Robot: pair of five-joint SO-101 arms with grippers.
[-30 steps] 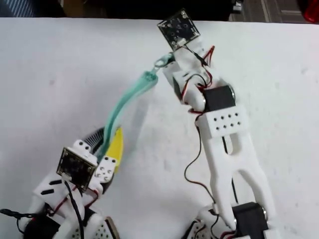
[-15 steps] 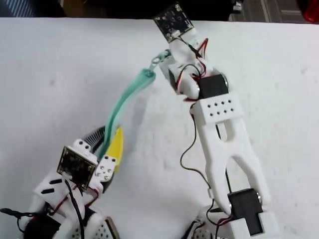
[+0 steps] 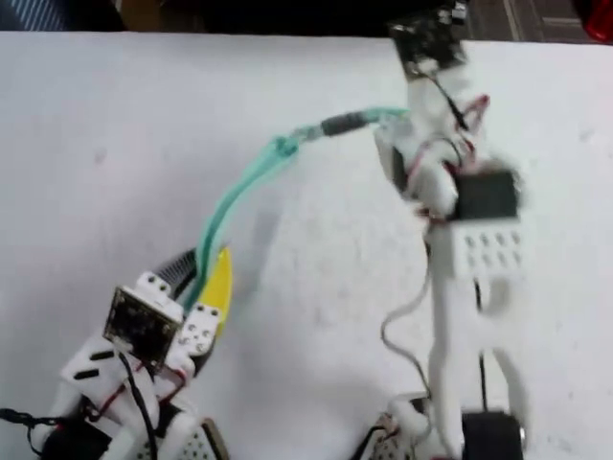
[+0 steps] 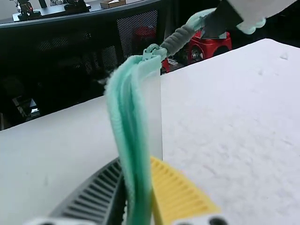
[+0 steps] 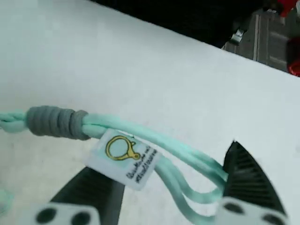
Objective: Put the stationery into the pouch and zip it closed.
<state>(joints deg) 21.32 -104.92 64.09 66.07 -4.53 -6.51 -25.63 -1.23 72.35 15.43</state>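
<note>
A teal pouch (image 3: 230, 206) stands edge-on above the table, its near end clamped in my left gripper (image 3: 199, 280) between a grey finger (image 4: 96, 197) and a yellow finger (image 4: 180, 199). From the pouch's far end (image 4: 140, 65), a teal pull cord (image 3: 378, 117) with a grey wrap (image 3: 345, 124) runs straight to my right gripper (image 3: 400, 129). In the right wrist view the cord (image 5: 159, 140), its grey wrap (image 5: 54, 122) and a white tag (image 5: 124, 157) pass between the black fingers (image 5: 243, 171) of that gripper (image 5: 164, 197), which is wide open.
The white table (image 3: 115, 125) is bare around both arms. Its far edge (image 3: 192, 34) borders a dark room. The right arm's white links (image 3: 474, 287) stretch from the front edge up the right side.
The right arm has swung to the right and away from the pouch, drawing the pull cord out straight and taut. The left arm holds the pouch's near end in place.
</note>
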